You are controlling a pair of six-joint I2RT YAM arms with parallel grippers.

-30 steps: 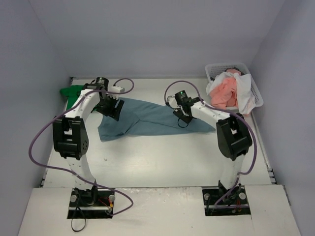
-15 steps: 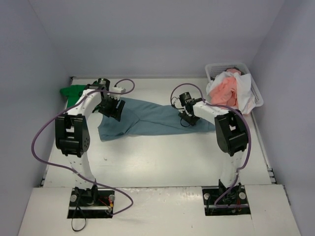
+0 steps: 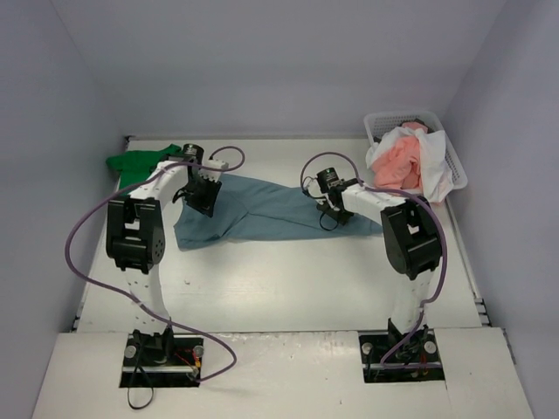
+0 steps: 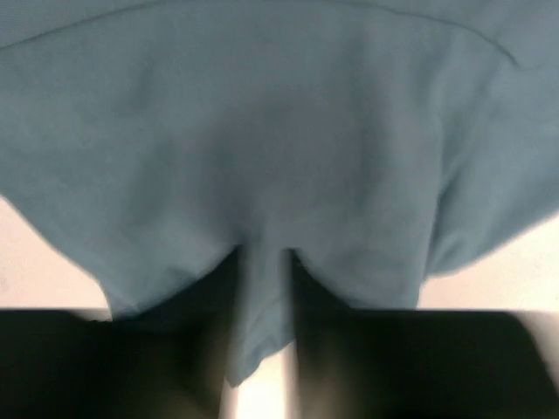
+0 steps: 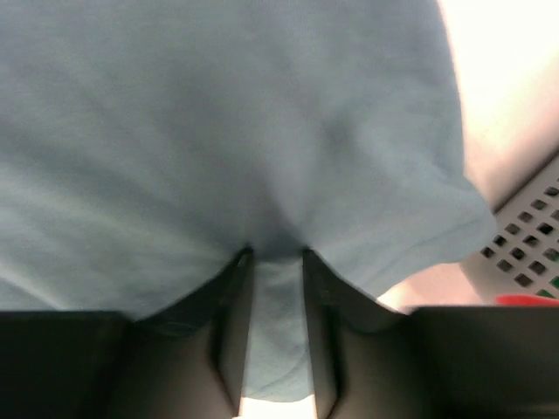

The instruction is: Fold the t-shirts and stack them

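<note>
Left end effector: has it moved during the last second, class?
Yes. The left end effector, pinching the blue shirt, has shifted slightly right, away from the green shirt.

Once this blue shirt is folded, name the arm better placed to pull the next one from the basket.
Right. The right gripper is nearer the white basket in the far right corner; the left gripper is across the blue t-shirt, by the green t-shirt. Both pinch blue cloth now.

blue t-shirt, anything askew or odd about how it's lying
The blue t-shirt lies crooked and rumpled on the table, pinched by the left end effector and right end effector. A pink shirt and a white shirt spill over the basket rim.
</note>
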